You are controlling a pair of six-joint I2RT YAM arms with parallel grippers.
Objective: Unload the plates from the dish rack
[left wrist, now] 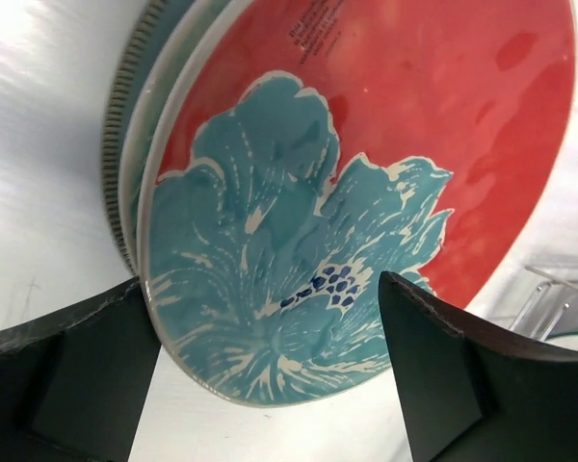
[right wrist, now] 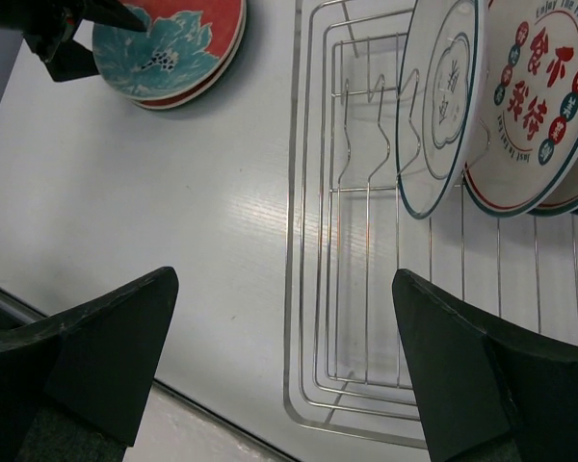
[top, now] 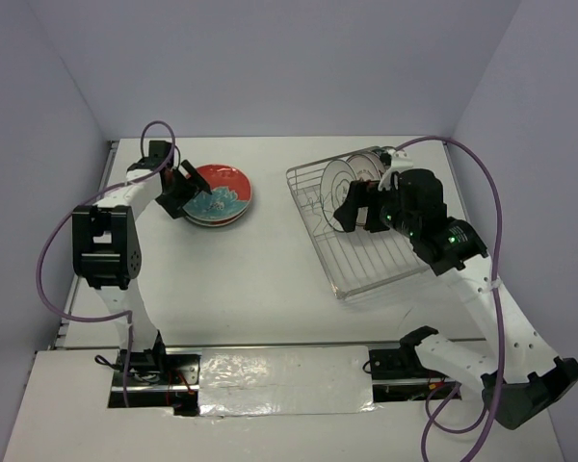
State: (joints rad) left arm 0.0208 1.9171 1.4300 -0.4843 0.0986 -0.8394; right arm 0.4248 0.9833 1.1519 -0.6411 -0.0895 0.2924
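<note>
A stack of plates lies flat on the table at the left, a red plate with a teal flower [top: 221, 192] on top; it fills the left wrist view [left wrist: 347, 183] and shows in the right wrist view [right wrist: 169, 48]. My left gripper [top: 181, 190] is open at the stack's near edge, its fingers [left wrist: 67, 375] apart and holding nothing. The silver wire dish rack [top: 366, 265] sits at the right, with white plates [top: 352, 176] standing upright at its far end [right wrist: 530, 106]. My right gripper [top: 358, 207] is open above the rack [right wrist: 366, 289], empty.
The table's near edge carries a foil-covered strip [top: 284, 380] between the arm bases. Grey walls close in the table at the back and sides. A purple cable [top: 491, 212] loops beside the right arm.
</note>
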